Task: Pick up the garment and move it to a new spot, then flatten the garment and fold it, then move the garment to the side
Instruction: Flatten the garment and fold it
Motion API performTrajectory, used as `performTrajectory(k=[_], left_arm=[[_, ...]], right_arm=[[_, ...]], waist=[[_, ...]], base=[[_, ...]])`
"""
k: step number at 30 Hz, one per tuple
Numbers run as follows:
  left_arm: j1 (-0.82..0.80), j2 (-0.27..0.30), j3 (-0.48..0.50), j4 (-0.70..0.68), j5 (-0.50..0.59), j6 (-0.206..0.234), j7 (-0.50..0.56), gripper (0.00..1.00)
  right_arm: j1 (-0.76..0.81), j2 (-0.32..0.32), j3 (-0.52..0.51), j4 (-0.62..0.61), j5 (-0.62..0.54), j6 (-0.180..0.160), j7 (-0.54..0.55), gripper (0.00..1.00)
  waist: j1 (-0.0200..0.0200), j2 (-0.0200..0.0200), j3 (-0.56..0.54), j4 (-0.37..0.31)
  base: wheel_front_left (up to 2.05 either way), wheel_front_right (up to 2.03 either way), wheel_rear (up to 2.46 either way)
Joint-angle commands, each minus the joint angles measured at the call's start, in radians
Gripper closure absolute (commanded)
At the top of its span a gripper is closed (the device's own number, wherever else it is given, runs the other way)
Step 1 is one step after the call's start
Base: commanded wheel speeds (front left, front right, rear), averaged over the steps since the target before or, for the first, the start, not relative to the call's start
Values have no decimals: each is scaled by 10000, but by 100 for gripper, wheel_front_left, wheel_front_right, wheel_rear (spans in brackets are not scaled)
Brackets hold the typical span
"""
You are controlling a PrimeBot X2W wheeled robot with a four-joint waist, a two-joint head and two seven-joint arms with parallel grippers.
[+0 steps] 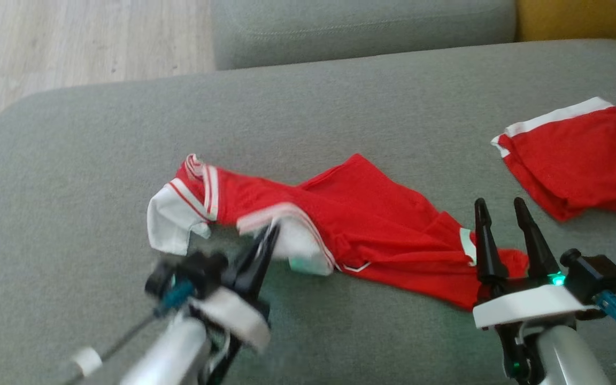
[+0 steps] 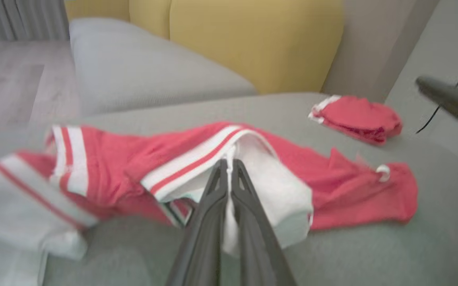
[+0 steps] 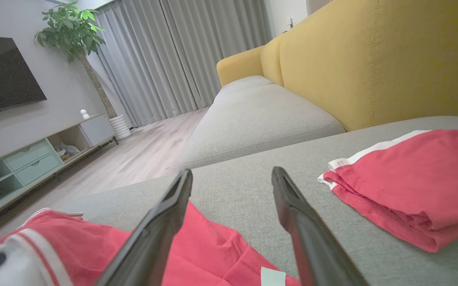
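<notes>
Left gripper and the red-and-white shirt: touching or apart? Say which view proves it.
Touching. In the left wrist view the left gripper is shut on a white fold of the shirt.

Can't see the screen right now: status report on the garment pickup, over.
Left gripper shut on garment, white part. Right gripper open, over its other end. Folded red piece apart at right, not in the way.

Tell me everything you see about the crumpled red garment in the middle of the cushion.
The red garment looks like jersey fabric with white panels and red-and-white striped trim. It lies crumpled and stretched sideways on the grey cushion. The left gripper is shut on its white striped edge; the open right gripper hovers over its other end.
</notes>
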Motion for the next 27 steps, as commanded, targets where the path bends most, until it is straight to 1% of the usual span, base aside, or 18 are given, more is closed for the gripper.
performTrajectory(k=[1, 4, 8, 13, 16, 20, 21, 27], left_arm=[[-973, 267, 520, -828, -74, -71, -27, 100], [-1826, 465, 707, -1556, -254, -120, 646, 100], [-3394, 706, 1180, -1713, -523, -95, 1779, 100], [-5434, 982, 1907, -725, -885, 15, 2881, 100], [-6495, 1178, 2224, 159, -961, 92, 3259, 100], [-7726, 1562, 2583, 1440, -763, 354, 3189, 100], [-7726, 1562, 2583, 1440, -763, 354, 3189, 100], [-9062, 2135, 3303, 3063, -498, 1149, 2029, 100]], right_arm=[[-277, -37, 228, -286, 88, -7, -109, 0], [-314, -37, 348, -283, 130, -7, -109, 0], [-587, -37, 642, -365, 272, -7, -109, 0], [-993, -37, 1072, -537, 536, -7, -109, 0], [-1169, -37, 1282, -617, 685, -7, -109, 0], [-1366, -37, 1482, -700, 851, -7, -109, 0], [-1366, -37, 1482, -700, 851, -7, -109, 0], [-1518, -37, 1698, -753, 1005, -7, -109, 0]], waist=[[0, 0, -77, -96], [0, 0, -34, -275], [0, 0, 377, -751], [0, 0, 1114, -1483], [0, 0, 1519, -1888], [0, 0, 1960, -2382], [0, 0, 1960, -2382], [0, 0, 2302, -2901]], base=[[0, 0, 0], [0, 0, 0], [0, 0, 0], [0, 0, 0], [0, 0, 0], [0, 0, 0], [0, 0, 0], [0, 0, 0]])
